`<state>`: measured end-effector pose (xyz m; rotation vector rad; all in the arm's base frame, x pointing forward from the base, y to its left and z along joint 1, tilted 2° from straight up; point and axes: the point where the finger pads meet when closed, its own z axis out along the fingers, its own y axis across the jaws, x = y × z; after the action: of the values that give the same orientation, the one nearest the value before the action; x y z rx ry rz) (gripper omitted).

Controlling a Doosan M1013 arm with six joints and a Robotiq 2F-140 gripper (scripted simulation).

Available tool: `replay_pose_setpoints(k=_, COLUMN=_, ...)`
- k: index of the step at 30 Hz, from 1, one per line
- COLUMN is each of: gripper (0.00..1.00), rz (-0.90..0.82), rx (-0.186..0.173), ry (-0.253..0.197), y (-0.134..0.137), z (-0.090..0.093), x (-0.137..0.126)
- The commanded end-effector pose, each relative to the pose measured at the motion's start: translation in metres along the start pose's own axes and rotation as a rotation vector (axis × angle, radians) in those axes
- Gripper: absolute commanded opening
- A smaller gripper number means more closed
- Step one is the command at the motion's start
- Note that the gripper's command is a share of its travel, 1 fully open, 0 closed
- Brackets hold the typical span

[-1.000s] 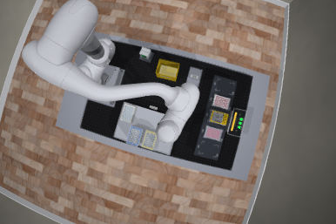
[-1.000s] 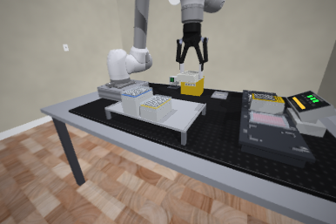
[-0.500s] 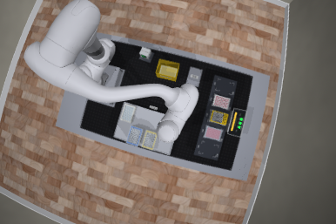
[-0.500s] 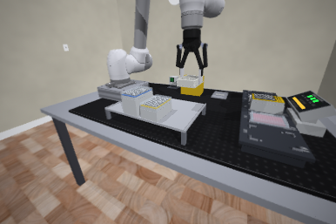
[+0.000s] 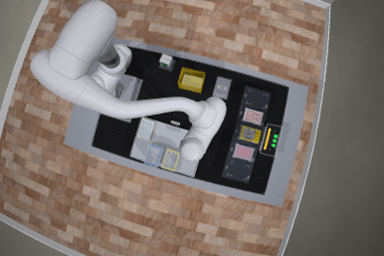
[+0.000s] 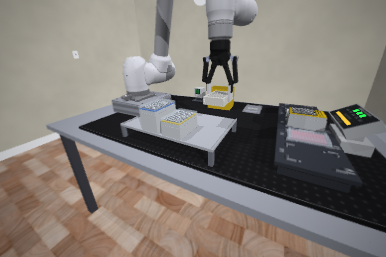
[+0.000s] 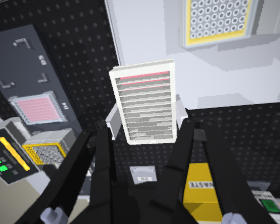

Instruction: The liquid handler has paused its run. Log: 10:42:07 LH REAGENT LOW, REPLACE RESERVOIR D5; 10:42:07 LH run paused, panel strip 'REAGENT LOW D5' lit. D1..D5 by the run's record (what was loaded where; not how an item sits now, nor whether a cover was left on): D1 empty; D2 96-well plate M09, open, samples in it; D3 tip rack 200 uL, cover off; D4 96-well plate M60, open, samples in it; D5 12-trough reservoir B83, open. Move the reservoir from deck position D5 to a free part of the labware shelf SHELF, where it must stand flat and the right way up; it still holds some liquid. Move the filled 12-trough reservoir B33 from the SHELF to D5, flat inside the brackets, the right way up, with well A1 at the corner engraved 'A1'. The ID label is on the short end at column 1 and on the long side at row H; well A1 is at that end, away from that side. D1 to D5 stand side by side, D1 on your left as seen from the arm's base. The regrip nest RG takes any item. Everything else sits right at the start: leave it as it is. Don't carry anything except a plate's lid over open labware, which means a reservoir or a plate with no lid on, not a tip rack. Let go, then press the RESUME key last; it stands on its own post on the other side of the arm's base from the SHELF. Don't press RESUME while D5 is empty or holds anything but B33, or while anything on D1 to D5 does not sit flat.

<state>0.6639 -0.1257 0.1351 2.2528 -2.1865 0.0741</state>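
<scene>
My gripper is shut on a white 12-trough reservoir and holds it level in the air, above the right end of the grey labware shelf. One end trough of the held reservoir looks pink. In the top view my wrist hides both the gripper and the reservoir. On the dark deck, the end position nearest the table's front is empty. A white item lies on the shelf's far side; I cannot read its label.
On the shelf stand a blue-rimmed box and a yellow-rimmed one. The deck holds two pink plates and a yellow tip rack. A yellow waste bin stands behind.
</scene>
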Motion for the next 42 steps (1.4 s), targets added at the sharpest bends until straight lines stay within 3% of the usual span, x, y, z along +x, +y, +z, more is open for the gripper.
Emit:
replay_pose_setpoints(k=1, gripper=0.0, rz=0.003, rx=-0.008, ry=-0.004, y=0.004, z=0.012, x=0.0)
replay_pose_setpoints(k=42, gripper=0.0, rz=0.003, rx=-0.008, ry=-0.004, y=0.005, z=0.071, x=0.0)
